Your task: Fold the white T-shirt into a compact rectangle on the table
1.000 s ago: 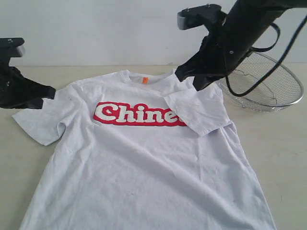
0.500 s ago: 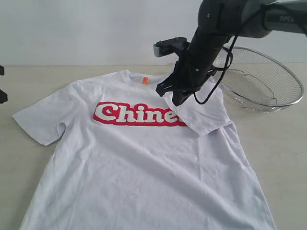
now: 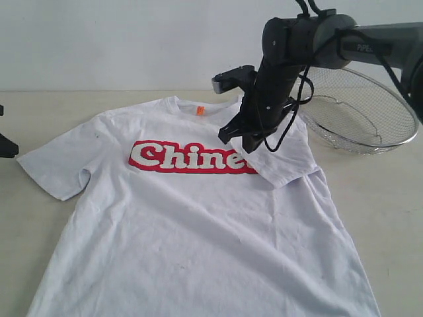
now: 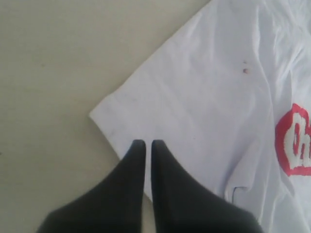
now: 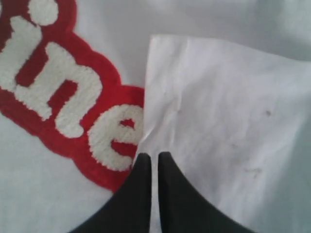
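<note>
White T-shirt flat beside mesh basket

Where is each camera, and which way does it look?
Exterior view: off the arms, facing across the table and white T-shirt toward the wall; shows the right arm, right gripper, a scrap of left arm.
Left wrist view: on the left arm, looking down at the flat sleeve and table; shows the shut left gripper.
Right wrist view: on the right arm, looking down at the folded-in sleeve over the red lettering; shows the shut right gripper.
Shared: exterior and right wrist both show that sleeve covering the lettering's end.
</note>
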Robot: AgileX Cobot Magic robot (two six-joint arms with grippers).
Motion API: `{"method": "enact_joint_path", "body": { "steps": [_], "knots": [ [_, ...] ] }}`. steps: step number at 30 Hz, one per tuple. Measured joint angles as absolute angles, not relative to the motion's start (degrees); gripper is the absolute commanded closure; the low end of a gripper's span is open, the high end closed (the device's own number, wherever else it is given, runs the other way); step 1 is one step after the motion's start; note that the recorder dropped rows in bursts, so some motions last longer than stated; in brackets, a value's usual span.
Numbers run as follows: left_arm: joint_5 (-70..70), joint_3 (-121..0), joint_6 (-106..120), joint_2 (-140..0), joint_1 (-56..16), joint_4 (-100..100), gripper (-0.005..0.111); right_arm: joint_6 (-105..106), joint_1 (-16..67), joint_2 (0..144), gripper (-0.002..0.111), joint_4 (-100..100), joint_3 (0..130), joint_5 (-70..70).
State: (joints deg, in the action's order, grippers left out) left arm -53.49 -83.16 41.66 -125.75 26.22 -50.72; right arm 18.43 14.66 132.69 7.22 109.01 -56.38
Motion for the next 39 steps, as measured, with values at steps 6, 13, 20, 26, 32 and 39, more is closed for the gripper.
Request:
{"method": "enact_joint_path", "body": {
  "steps": [6,13,20,26,32,39],
  "knots": [
    [-52.0,-86.0,40.4,-127.6,26.2,-49.1,0.089,17.0,14.7,132.7,0.109,4.1,109.0,-57.2],
    [-50.0,-87.2,39.0,-127.9,26.2,-45.0,0.043,16.5,14.7,132.7,0.109,3.6,109.0,-57.7],
    [-49.9,-87.2,36.6,-127.9,26.2,-44.2,0.034,16.4,14.7,132.7,0.109,3.4,109.0,-57.4],
    [-49.9,-88.0,36.2,-128.9,24.2,-44.2,0.034,16.4,14.7,132.7,0.109,3.3,109.0,-57.3],
    [-49.9,-88.6,36.2,-130.1,21.9,-46.1,0.034,16.4,14.7,132.7,0.109,3.0,109.0,-57.3],
    [-50.6,-89.2,36.2,-131.2,21.4,-47.3,0.038,16.4,14.7,132.7,0.109,3.0,109.0,-57.3]
  ]
}}
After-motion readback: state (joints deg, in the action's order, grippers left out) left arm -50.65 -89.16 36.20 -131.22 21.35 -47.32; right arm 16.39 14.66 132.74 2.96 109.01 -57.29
